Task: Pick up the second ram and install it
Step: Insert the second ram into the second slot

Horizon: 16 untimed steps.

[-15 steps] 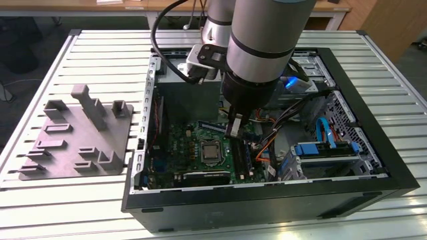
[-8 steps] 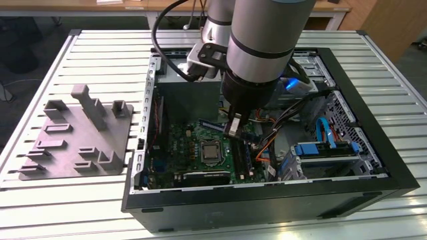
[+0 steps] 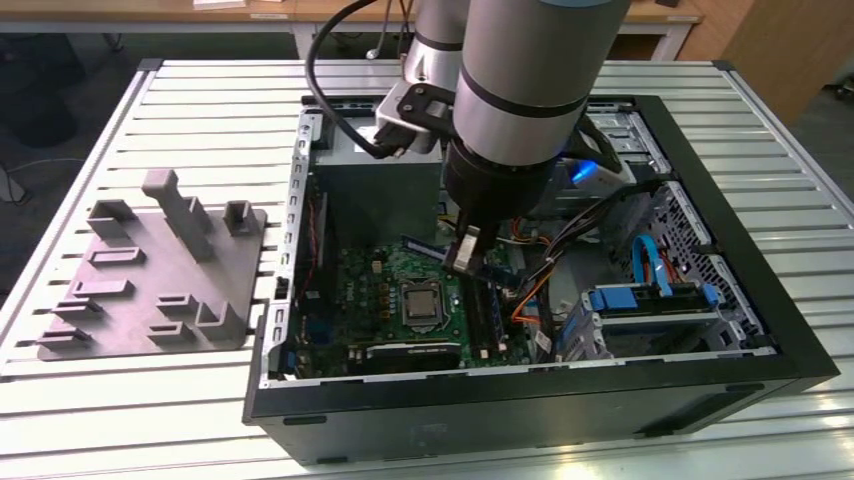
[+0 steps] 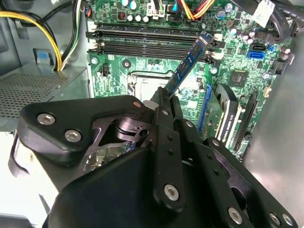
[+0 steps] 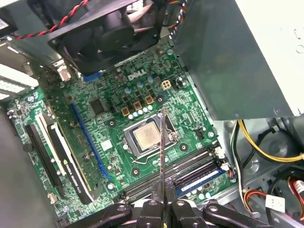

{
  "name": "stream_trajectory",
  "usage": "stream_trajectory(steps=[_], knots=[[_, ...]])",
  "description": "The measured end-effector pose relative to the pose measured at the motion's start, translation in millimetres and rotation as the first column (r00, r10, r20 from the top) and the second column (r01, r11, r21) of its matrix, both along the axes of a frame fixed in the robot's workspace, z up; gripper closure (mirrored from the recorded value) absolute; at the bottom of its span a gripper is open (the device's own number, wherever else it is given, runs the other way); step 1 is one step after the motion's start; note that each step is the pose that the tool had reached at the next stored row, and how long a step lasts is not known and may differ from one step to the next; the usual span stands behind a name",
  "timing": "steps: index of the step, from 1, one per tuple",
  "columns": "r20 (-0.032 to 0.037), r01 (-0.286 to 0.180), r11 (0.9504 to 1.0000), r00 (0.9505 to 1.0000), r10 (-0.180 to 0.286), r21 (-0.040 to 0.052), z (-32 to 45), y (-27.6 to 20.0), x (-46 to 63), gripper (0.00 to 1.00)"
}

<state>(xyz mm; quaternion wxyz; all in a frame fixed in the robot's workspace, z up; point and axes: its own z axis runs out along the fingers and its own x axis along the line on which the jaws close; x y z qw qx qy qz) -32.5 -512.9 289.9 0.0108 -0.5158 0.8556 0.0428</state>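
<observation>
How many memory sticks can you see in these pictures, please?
2. The second ram is clamped in the gripper above the green board; another stick is seated near the board's edge. Others may be hidden.

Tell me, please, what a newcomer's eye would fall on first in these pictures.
The gripper shut on the second ram, held over the green board inside the open computer case. Next, the grey fixture on the table at the exterior view's left.
</observation>
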Motion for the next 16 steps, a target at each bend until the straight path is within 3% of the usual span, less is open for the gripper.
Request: stream_trajectory(steps=[9,16], knots=[[0.0,0.066,0.9978,0.9978,-0.066,0.0,-0.2,0.0,0.0,0.86],[0.0,0.118,0.993,0.993,-0.118,0.0001,-0.4,0.0,0.0,0.86]])
